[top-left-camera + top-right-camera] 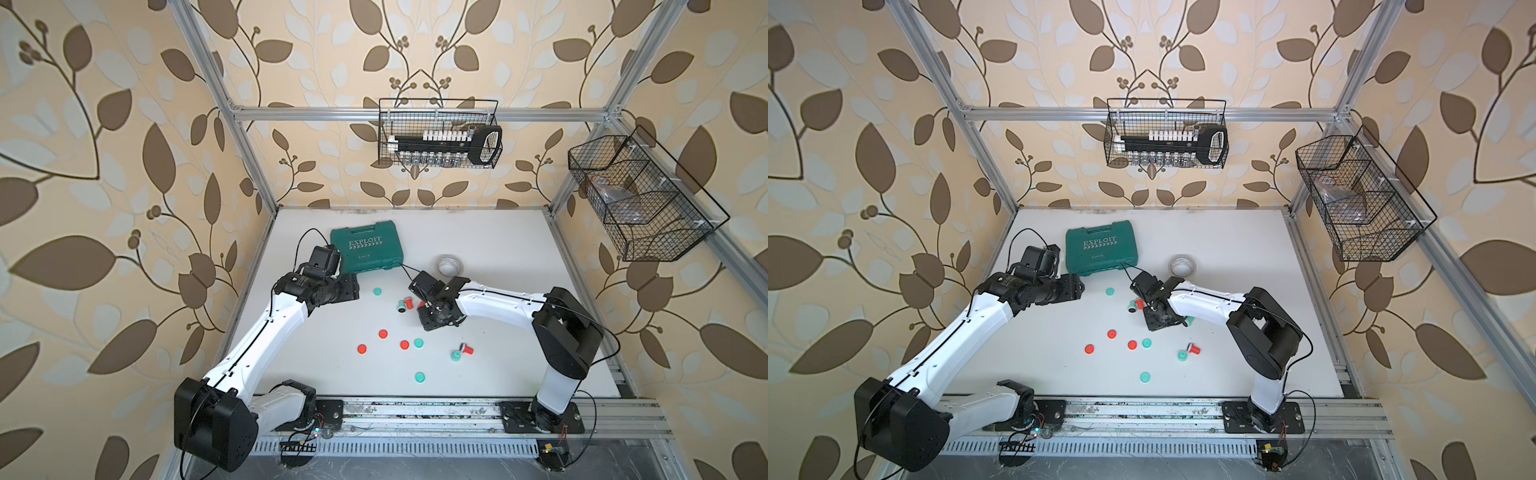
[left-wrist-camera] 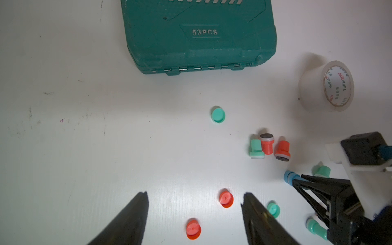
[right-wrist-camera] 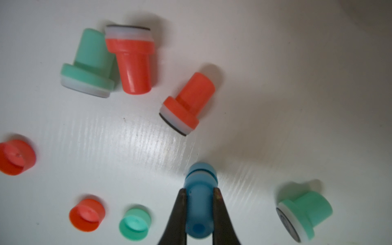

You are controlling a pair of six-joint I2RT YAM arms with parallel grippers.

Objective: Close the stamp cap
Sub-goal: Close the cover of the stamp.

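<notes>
My right gripper (image 3: 200,191) is shut on the stem of a blue stamp (image 3: 201,178), held just over the white table (image 1: 498,257). A seam circles the stamp's wide end. Uncapped stamps lie around it: a teal one (image 3: 89,65), two red ones (image 3: 132,61) (image 3: 188,104) and another teal one (image 3: 305,214). Loose red caps (image 3: 87,214) (image 3: 17,157) and a teal cap (image 3: 134,224) lie nearby. My left gripper (image 2: 195,194) hangs open high over two red caps (image 2: 226,198) (image 2: 193,229), holding nothing. The blue stamp (image 2: 289,177) also shows in the left wrist view.
A green tool case (image 1: 368,247) lies at the back left of the table, a tape roll (image 1: 449,264) to its right. More caps (image 1: 420,377) and two stamps (image 1: 468,348) lie toward the front. Wire baskets (image 1: 440,133) (image 1: 640,199) hang on the walls.
</notes>
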